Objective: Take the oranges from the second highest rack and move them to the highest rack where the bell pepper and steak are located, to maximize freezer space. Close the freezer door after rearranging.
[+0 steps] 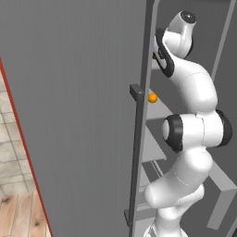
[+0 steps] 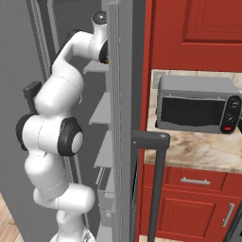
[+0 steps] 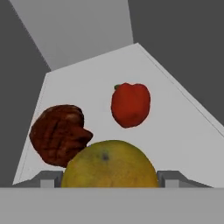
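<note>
Arm (image 1: pixel 190 120) is seen folded upward, with its upper part reaching into the open freezer at the height of the upper shelves, past the edge of the freezer door (image 1: pixel 69 106). In the left base view one orange (image 1: pixel 152 98) is seen lying on the second highest rack (image 1: pixel 159 109), just beside the door's bar handle (image 1: pixel 137 139). In the hand view another orange (image 3: pixel 109 164) is seen very close, between the two finger tips (image 3: pixel 50 178) of the gripper (image 3: pixel 109 179), which are spread wide on both sides of it; whether they touch it cannot be told. Behind it, on the highest rack (image 3: pixel 175 131), the steak (image 3: pixel 59 133) is seen at the left and the bell pepper (image 3: pixel 130 104) a little apart. In the right base view a toaster oven (image 2: pixel 196 105) is shown on the counter (image 2: pixel 203 149), with red cabinets (image 2: pixel 194 33) above.
</note>
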Controlling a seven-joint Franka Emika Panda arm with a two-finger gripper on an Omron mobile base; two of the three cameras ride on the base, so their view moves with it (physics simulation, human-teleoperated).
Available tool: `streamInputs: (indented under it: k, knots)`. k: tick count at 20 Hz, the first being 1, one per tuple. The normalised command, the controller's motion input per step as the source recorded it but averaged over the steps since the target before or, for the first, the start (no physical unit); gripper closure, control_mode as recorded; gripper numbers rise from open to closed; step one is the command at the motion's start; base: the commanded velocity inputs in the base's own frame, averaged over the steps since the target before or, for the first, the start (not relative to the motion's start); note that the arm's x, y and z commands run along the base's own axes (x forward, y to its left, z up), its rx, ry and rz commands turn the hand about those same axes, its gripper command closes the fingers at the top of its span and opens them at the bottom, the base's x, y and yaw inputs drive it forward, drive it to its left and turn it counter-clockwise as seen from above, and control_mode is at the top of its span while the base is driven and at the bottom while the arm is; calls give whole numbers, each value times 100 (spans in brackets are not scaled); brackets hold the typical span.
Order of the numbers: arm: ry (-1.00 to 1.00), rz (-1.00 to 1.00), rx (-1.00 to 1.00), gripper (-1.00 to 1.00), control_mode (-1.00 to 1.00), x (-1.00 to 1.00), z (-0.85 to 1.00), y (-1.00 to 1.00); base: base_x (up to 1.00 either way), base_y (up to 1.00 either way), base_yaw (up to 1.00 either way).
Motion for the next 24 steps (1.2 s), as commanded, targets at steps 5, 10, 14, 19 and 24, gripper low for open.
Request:
streamInputs:
  k: [5, 10, 14, 19, 24]
  knots:
    - [0, 0, 0, 100, -100, 45, 0, 0, 0, 0, 0]
    - [0, 0, 0, -100, -100, 34, -4, 0, 0, 0, 0]
    - [-1, 3, 0, -100, -100, 10, 0, 0, 0, 0, 0]
    - [-6, 4, 0, -100, -100, 0, 1, 0, 0, 0, 0]
    - [-9, 4, 0, -100, -100, -2, 7, 0, 0, 0, 0]
